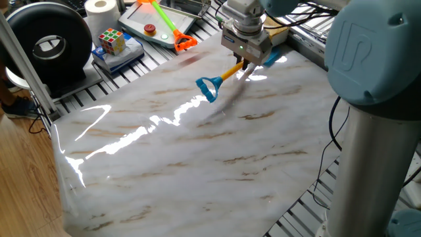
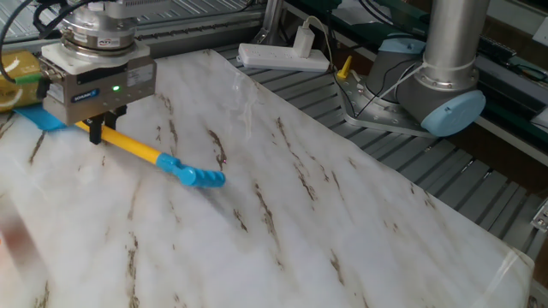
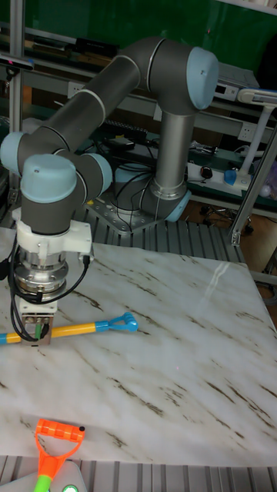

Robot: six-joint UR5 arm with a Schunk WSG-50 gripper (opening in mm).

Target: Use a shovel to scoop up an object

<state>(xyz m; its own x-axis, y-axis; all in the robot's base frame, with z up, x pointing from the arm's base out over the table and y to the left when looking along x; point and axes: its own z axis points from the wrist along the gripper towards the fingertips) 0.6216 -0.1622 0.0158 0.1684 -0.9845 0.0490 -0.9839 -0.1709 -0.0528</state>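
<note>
My gripper (image 1: 245,64) (image 2: 98,133) (image 3: 37,334) is shut on the orange-yellow shaft of the shovel (image 2: 141,152), near its blade end. The light-blue blade (image 2: 38,117) (image 1: 272,56) pokes out behind the gripper. The blue D-shaped loop end (image 1: 207,87) (image 2: 201,177) (image 3: 123,324) points out over the marble table (image 1: 197,151), just above its surface. The object (image 2: 19,67), a tan-yellow block, sits right by the blade at the table's edge, mostly hidden behind the gripper body.
A green-shafted toy tool with an orange head (image 1: 176,31) (image 3: 54,442) lies on a tablet-like device (image 1: 141,26). A puzzle cube (image 1: 112,41), paper roll (image 1: 102,9) and black round case (image 1: 46,46) stand beyond the table's edge. A power strip (image 2: 282,56) and the arm's base (image 2: 445,94) are on the other side.
</note>
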